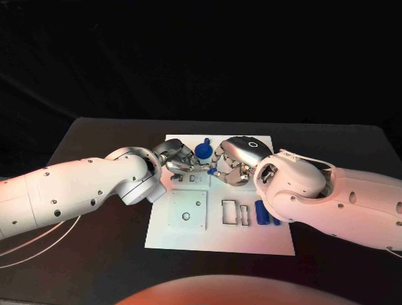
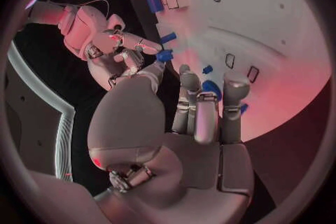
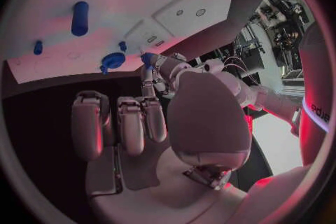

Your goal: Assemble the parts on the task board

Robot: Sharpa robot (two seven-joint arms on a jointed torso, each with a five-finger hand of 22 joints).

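— Left hand [image 1: 181, 162], what's it doing?
— Fingers curled over the far half of the task board [image 1: 178, 238]. The right wrist view shows a small blue part [image 3: 147, 57] right at its fingertips, but I'd log it as pinched by the right hand. It's held well above the board, probably lining up for a slot.
— Right hand [image 1: 235, 162]?
— Close beside the left, nearly touching. Its fingers lie side by side with the thumb apart, and there's blue near its tips in the left wrist view. It most likely grips the small blue part. My guess is the left is there to steady or guide.
— Other parts?
— A round blue part [image 1: 204, 149] stands on the board between the two hands. A blue cylinder [image 1: 261, 213] lies at the near right edge, beside the rectangular cutouts [image 1: 234, 213], well apart from the hands and waiting its turn.
— Progress?
— Early to middle, I'd say, since several pieces are still loose.
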